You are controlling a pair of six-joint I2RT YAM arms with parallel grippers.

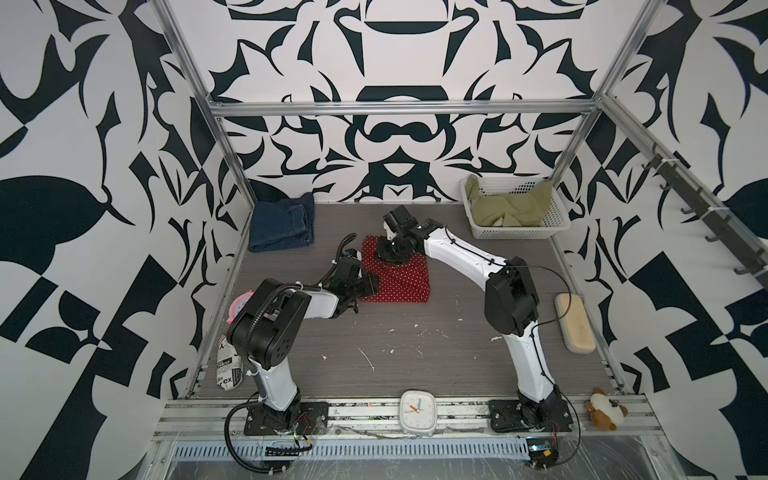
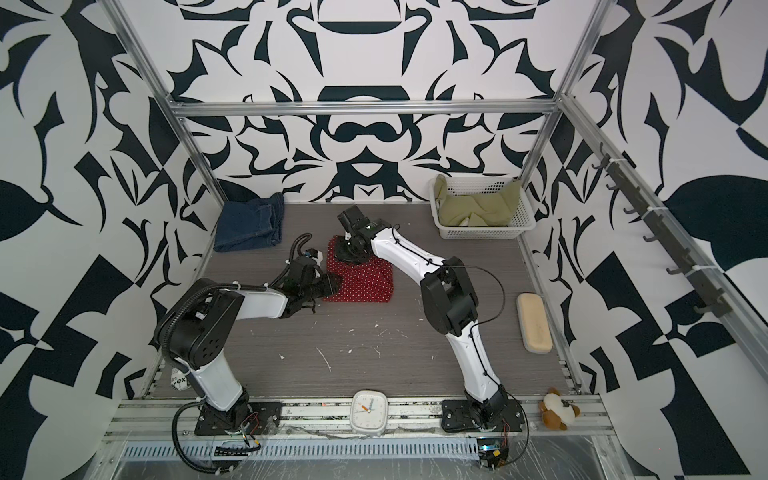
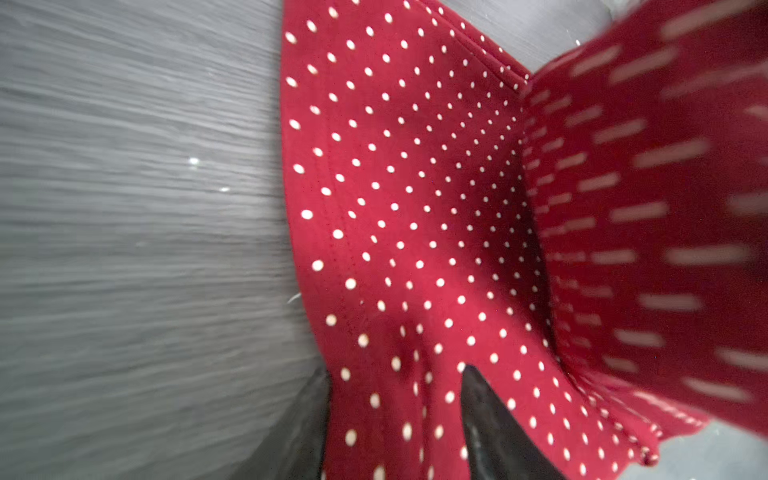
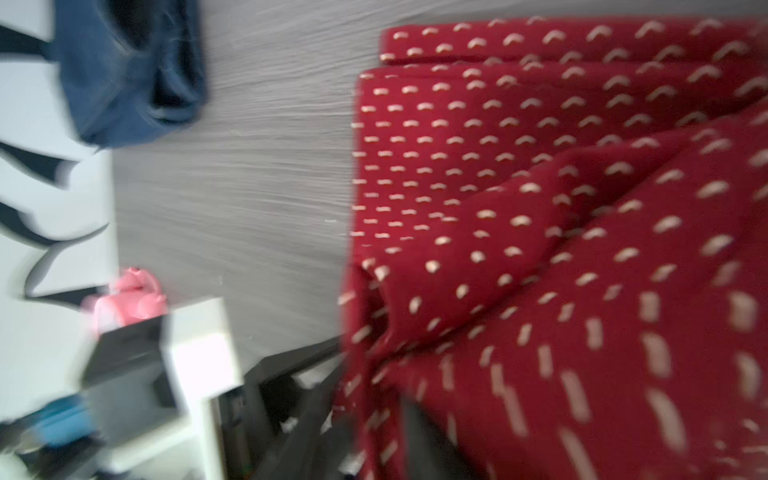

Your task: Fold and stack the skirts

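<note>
The red polka-dot skirt [image 1: 401, 282] [image 2: 368, 282] lies partly folded mid-table. My left gripper [image 1: 371, 286] [image 2: 333, 284] is at its left edge, and in the left wrist view the red cloth [image 3: 415, 187] runs sharp between its fingers [image 3: 490, 424], which stand open around it. My right gripper [image 1: 384, 254] [image 2: 347, 252] sits over the skirt's far left corner. Its view is blurred, with red cloth [image 4: 540, 208] streaking past jaws that stand apart. The folded denim skirt [image 1: 280, 222] [image 2: 249, 224] [image 4: 133, 75] rests at the back left. The olive-green skirt [image 1: 511, 205] [image 2: 478, 208] is crumpled in the basket.
The white perforated basket [image 1: 515, 233] stands at the back right. A beige oblong case [image 1: 575, 322] lies by the right wall. A pink object [image 1: 240, 308] and a newsprint pouch [image 1: 226, 370] sit by the left wall. A white clock [image 1: 417, 413] and a plush toy [image 1: 604, 409] are on the front rail.
</note>
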